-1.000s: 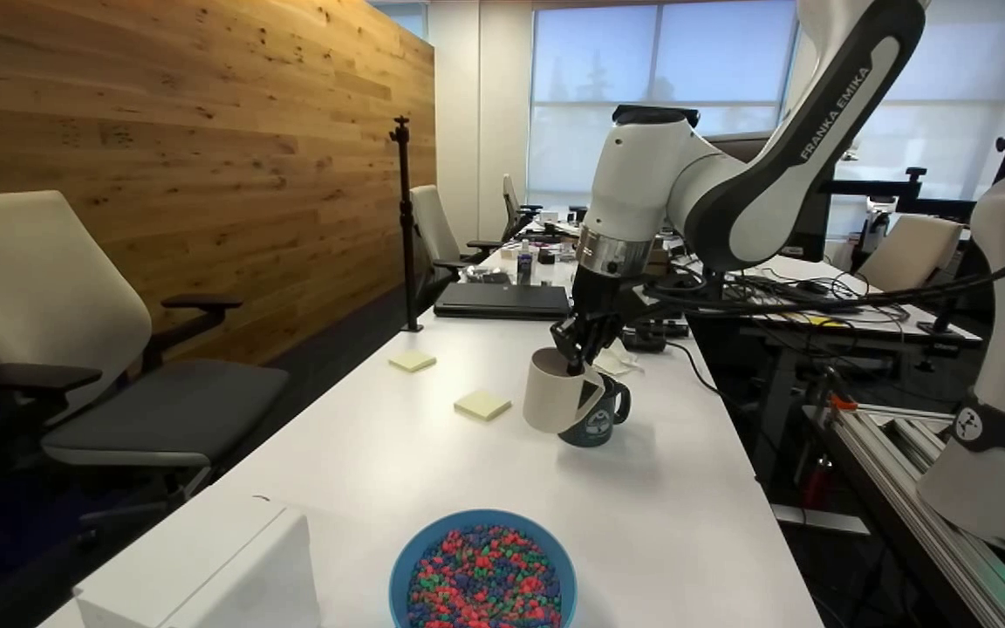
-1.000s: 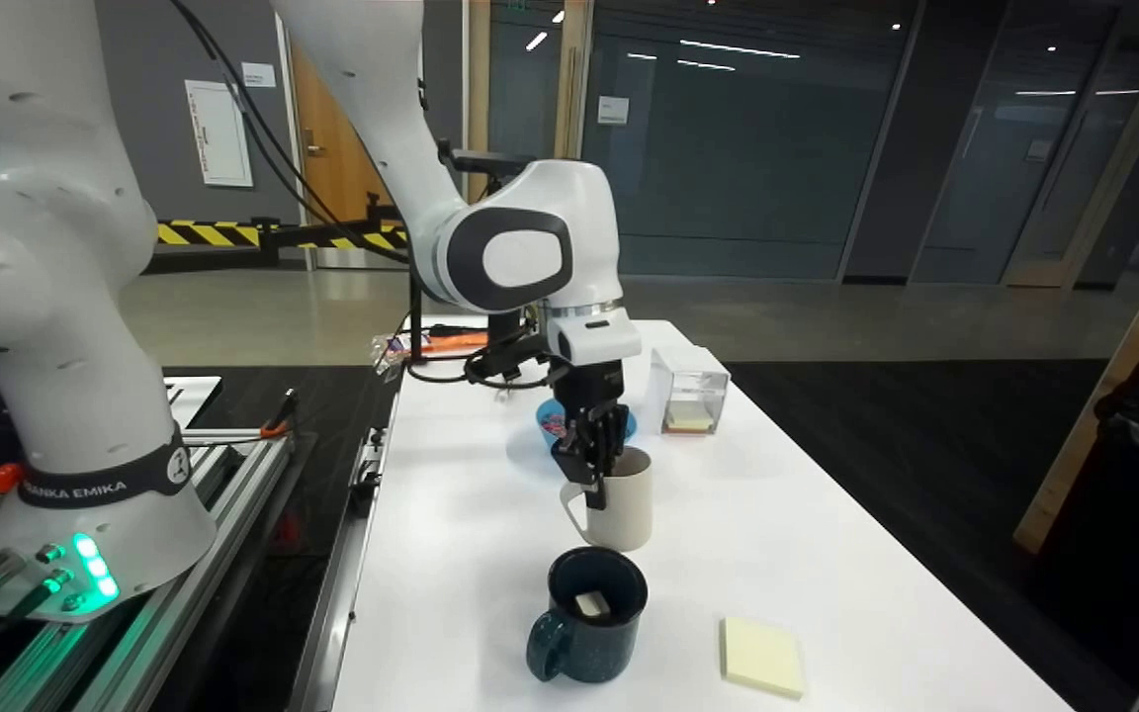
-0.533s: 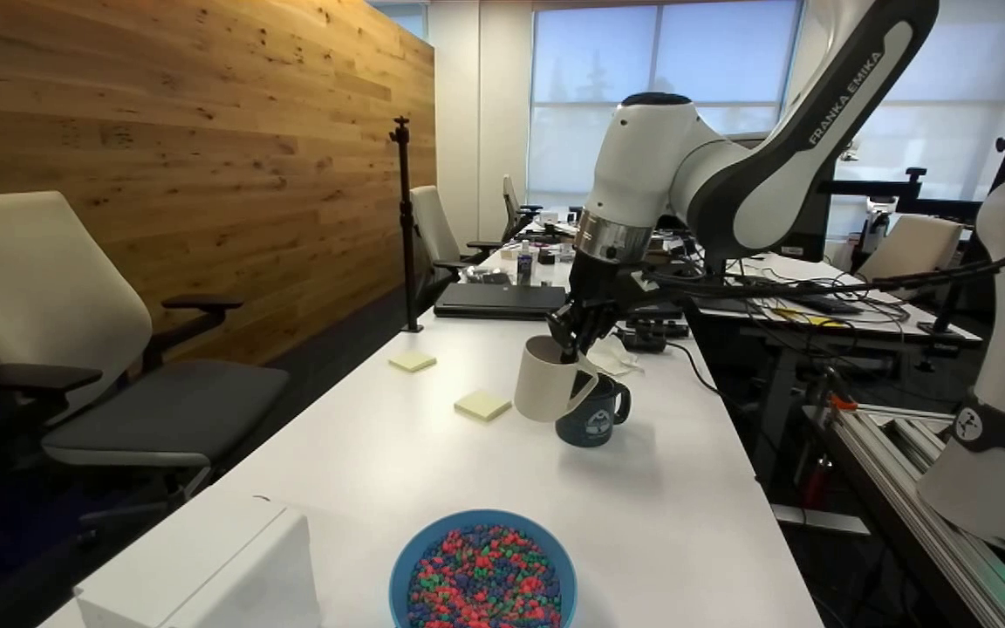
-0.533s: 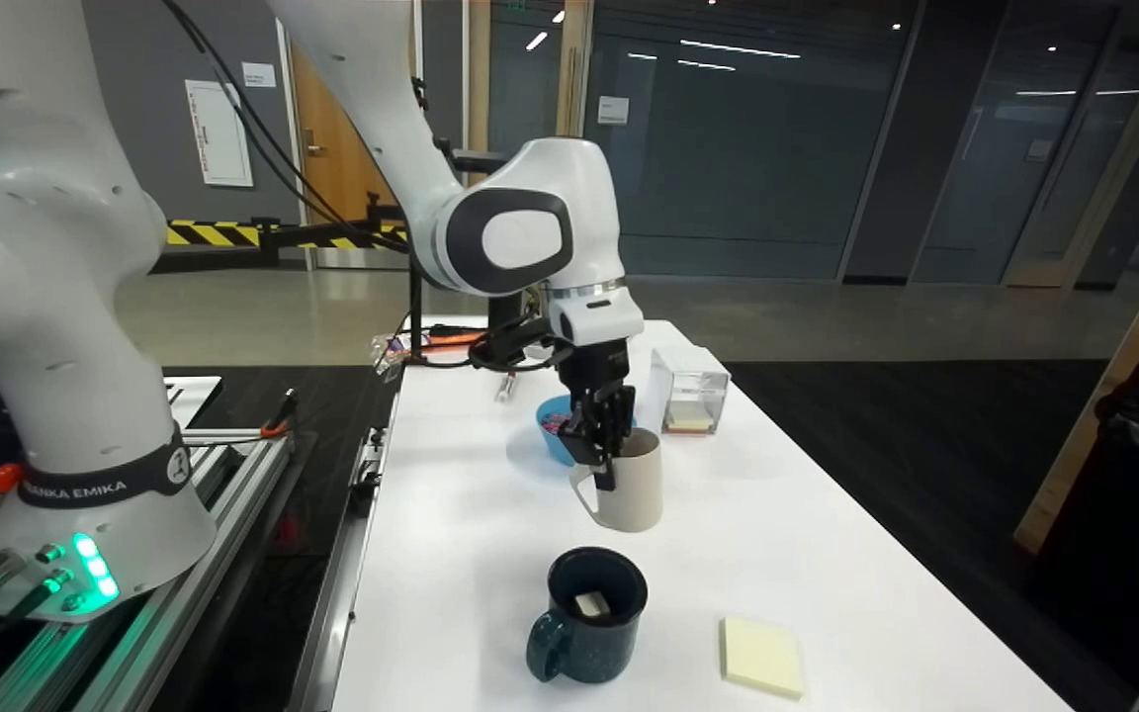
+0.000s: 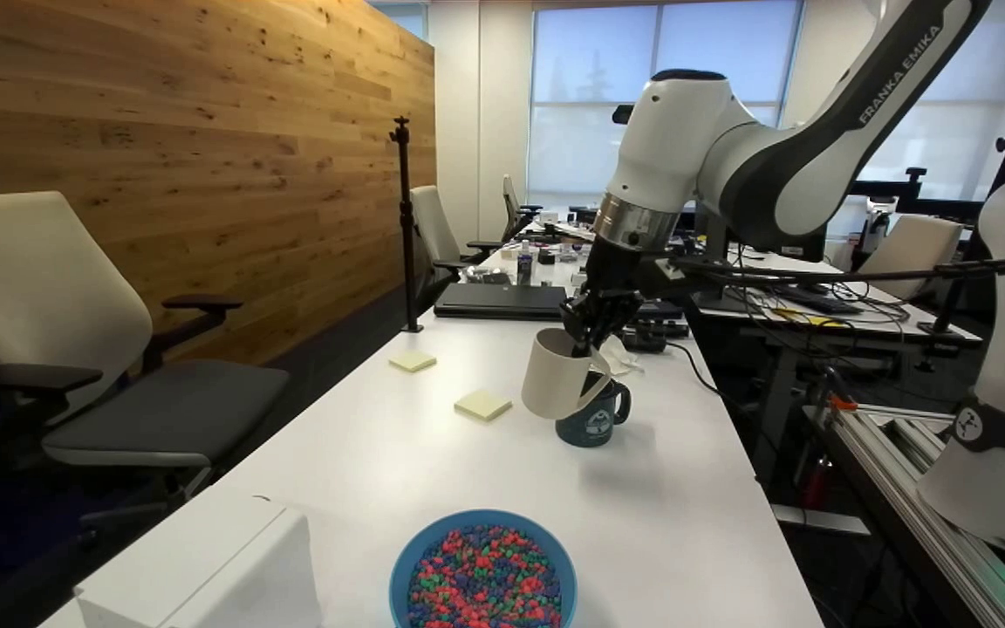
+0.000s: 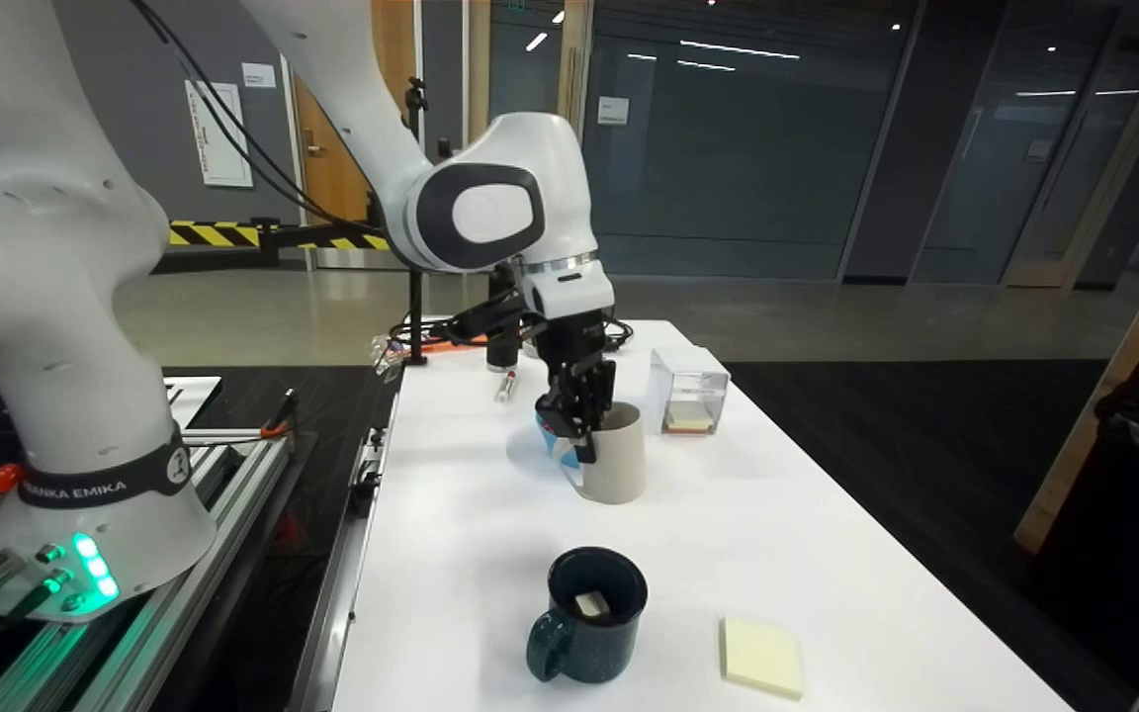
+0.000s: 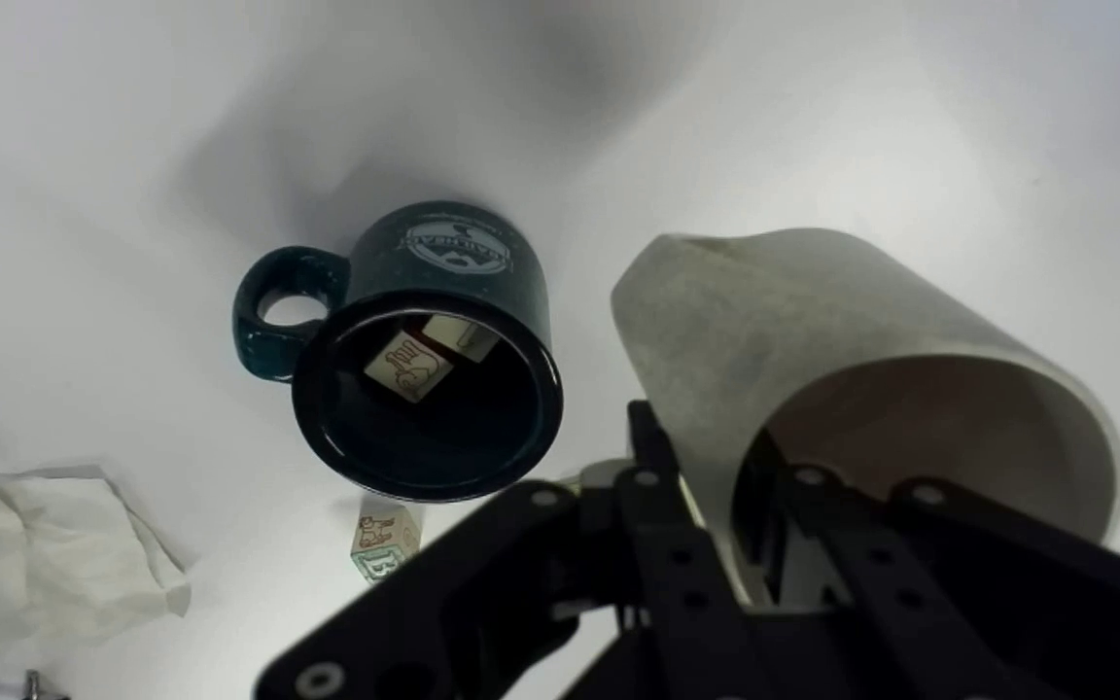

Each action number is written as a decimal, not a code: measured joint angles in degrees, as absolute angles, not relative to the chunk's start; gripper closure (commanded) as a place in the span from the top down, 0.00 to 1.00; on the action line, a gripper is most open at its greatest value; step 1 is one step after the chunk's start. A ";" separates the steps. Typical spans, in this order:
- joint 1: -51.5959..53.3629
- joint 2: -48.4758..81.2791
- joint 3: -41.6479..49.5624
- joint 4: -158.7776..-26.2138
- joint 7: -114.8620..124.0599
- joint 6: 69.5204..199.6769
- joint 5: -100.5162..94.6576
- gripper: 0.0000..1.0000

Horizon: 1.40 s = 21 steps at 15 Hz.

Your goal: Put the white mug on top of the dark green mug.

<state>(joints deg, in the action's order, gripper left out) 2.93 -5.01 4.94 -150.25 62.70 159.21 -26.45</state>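
The white mug (image 5: 552,379) hangs above the table, tilted; it also shows in an exterior view (image 6: 619,463) and the wrist view (image 7: 774,292). My gripper (image 7: 701,433) is shut on its wall near the handle, one finger inside and one outside; the gripper also shows in both exterior views (image 5: 578,344) (image 6: 584,445). The dark green mug (image 6: 589,648) stands upright on the table, handle out, with small wooden blocks (image 7: 409,365) inside. The white mug is beside it, apart in the wrist view (image 7: 463,258); in an exterior view it partly covers the dark mug (image 5: 594,427).
A blue bowl (image 5: 485,518) of colourful bits and a white box (image 5: 197,563) stand on the table. Yellow note pads (image 5: 482,405) (image 5: 413,360), a crumpled tissue (image 7: 64,564), a loose wooden block (image 7: 385,538) and a black laptop (image 5: 502,301) lie around the mugs.
My gripper has risen with the white mug in it. In an exterior view the mug has moved farther from the dark green mug, which has not moved.
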 measured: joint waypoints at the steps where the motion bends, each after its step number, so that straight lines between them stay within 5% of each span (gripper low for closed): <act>1: 2.10 -6.39 4.15 -151.57 62.93 159.15 -26.30 0.04; 8: -6.62 -14.81 0.47 -157.91 65.48 158.03 -24.73 0.04; 21: -10.60 -10.84 0.29 -157.69 64.09 158.44 -17.12 0.04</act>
